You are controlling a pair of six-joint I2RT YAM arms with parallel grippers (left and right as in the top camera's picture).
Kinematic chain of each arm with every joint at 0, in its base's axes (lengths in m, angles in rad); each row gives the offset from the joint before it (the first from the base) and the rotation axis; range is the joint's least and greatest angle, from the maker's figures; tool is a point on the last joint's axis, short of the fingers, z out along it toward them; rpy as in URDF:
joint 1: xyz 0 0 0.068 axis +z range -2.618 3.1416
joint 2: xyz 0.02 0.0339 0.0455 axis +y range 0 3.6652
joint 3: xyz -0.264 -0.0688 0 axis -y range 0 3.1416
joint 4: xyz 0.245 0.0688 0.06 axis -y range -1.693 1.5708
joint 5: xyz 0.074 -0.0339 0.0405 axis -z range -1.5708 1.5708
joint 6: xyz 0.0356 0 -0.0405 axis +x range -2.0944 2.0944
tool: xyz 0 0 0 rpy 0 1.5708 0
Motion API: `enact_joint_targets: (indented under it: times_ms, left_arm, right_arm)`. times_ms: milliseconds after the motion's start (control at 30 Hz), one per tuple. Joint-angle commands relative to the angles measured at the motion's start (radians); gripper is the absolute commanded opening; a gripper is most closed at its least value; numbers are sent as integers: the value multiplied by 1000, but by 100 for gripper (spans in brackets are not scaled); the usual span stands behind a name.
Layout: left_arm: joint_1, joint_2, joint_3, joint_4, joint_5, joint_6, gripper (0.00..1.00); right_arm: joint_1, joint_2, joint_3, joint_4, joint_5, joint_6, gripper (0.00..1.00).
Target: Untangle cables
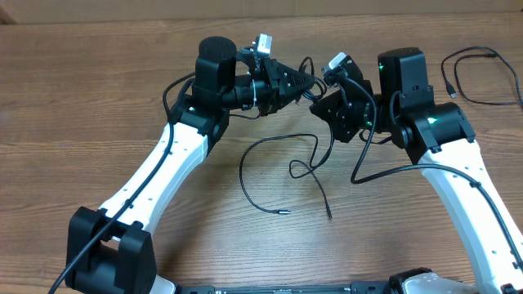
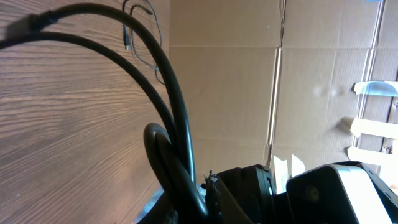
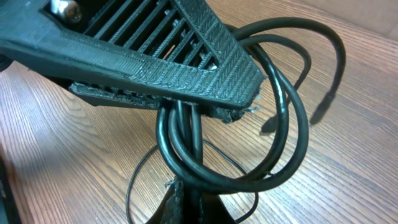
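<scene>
Right gripper (image 3: 186, 202) looks clenched on the looped cables (image 3: 180, 137). Left gripper (image 1: 310, 83) tip is at the same bunch, grip can't tell. Bunch sits upper centre overhead, tails trailing onto the worktop (image 1: 98, 98) mid-frame. Risk: pulling apart cinches the loops into a knot, or strands snag on finger ribs and slip out.

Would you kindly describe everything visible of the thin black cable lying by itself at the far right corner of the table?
This cable is a thin, black, flexible cord lying slack in a loose open loop on the wooden table. One end carries a small dark plug; the loop's far side runs out of the overhead picture's right edge. It touches only the table, lies apart from the right arm, and crosses no other cable.
</scene>
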State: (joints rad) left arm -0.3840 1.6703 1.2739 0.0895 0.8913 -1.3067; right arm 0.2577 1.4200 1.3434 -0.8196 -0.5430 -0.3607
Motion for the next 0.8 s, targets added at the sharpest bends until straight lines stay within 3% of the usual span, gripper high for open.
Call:
enact_joint_targets:
  times_ms: [0, 67, 133, 500, 533, 567, 633, 767]
  left_arm:
    - [47, -16, 8, -15, -12, 13, 15]
    - [66, -16, 8, -34, -11, 14, 17]
    - [80, -16, 8, -34, -11, 26, 4]
    - [82, -16, 8, -34, -8, 28, 4]
    - [82, -16, 8, -34, -8, 28, 4]
    - [83, -16, 8, -39, -9, 28, 4]
    - [83, -16, 8, -41, -13, 31, 4]
    - [83, -16, 8, -48, -29, 118, 4]
  right_arm:
    - [4, -4, 5, -2, 0, -7, 4]
    - [4, -4, 5, -2, -1, -7, 4]
    - [4, -4, 5, -2, 0, -7, 4]
    - [4, -4, 5, -7, -39, -2, 4]
    - [4, -4, 5, -11, -39, 14, 12]
    - [4, -4, 5, -12, -43, 48, 36]
    - [4, -4, 5, -11, -46, 77, 45]
    - [4, -5, 6, -9, -50, 132, 76]
